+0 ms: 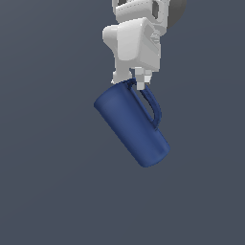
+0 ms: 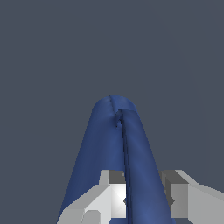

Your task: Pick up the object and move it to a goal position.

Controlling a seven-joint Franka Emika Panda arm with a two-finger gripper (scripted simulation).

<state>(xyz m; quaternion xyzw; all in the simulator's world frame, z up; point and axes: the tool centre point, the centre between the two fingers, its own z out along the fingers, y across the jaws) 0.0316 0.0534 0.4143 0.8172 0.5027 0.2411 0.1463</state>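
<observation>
The white pincer [image 1: 139, 82] is clamped on the loop handle [image 1: 154, 106] of the dark blue mug [image 1: 131, 127], which hangs tilted toward the exterior view's right.

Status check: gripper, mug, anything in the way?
Gripper jaws shut on mug handle. Mug hanging tilted. Nothing else in view.
</observation>
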